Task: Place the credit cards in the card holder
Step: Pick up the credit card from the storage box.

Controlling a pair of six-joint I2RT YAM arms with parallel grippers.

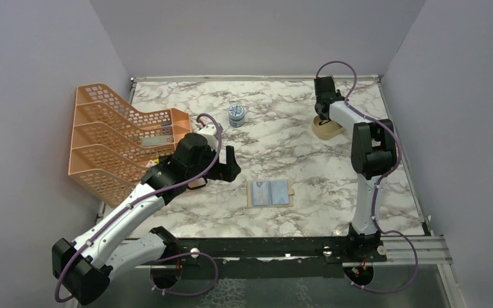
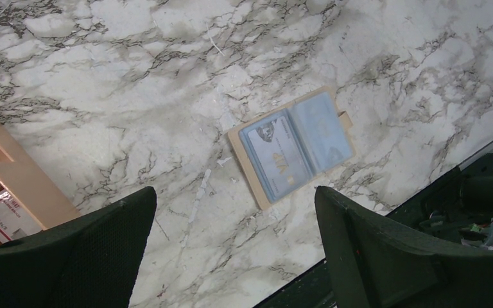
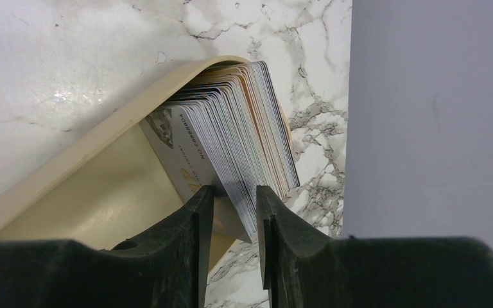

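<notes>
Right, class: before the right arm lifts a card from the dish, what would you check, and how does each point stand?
1. Card holder lies open, pockets up: ok.
2. Right gripper straddles the credit cards in the beige dish: ok.
3. Only one card in its gap: not ok, several edges show.
4. Grip firmly closed: cannot tell.
5. Left gripper open, away from the holder: ok.

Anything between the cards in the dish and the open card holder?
Nothing visible: bare marble runs from the credit cards in the beige dish to the card holder. The left hand hovers left of it.
</notes>
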